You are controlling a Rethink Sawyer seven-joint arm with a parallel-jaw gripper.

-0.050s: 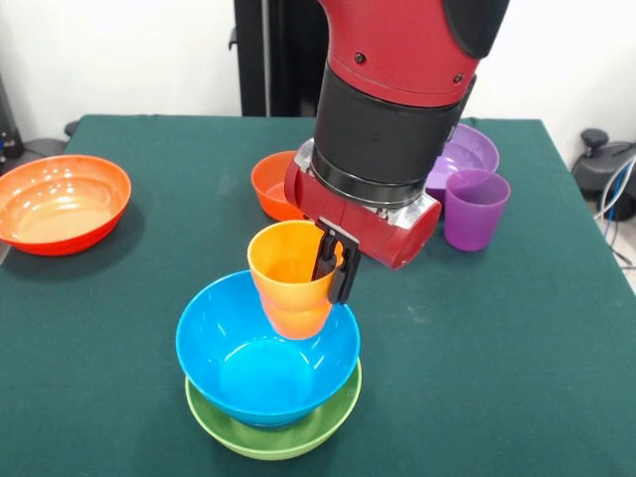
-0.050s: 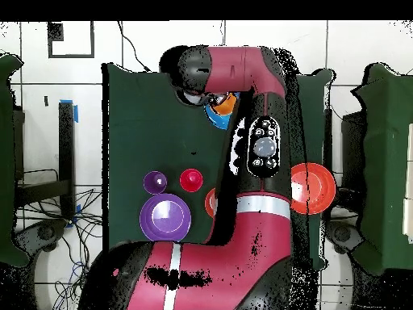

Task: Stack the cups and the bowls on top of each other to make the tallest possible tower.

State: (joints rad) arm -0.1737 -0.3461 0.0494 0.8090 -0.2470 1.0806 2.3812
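orange cup (image 1: 289, 278) tilted over light blue bowl (image 1: 266, 353), nested in lime green bowl (image 1: 275, 429), near front edge of green table (image 1: 497, 338). gripper (image 1: 334, 262) clamped on cup rim, one finger inside, one outside. behind: small orange bowl (image 1: 270, 185), purple bowl (image 1: 467, 151), purple cup (image 1: 475, 208); wide orange-red bowl (image 1: 60, 204) far off at side. red cup (image 2: 191, 179) visible from overhead. white wall behind, tiled floor (image 2: 89, 64) around.
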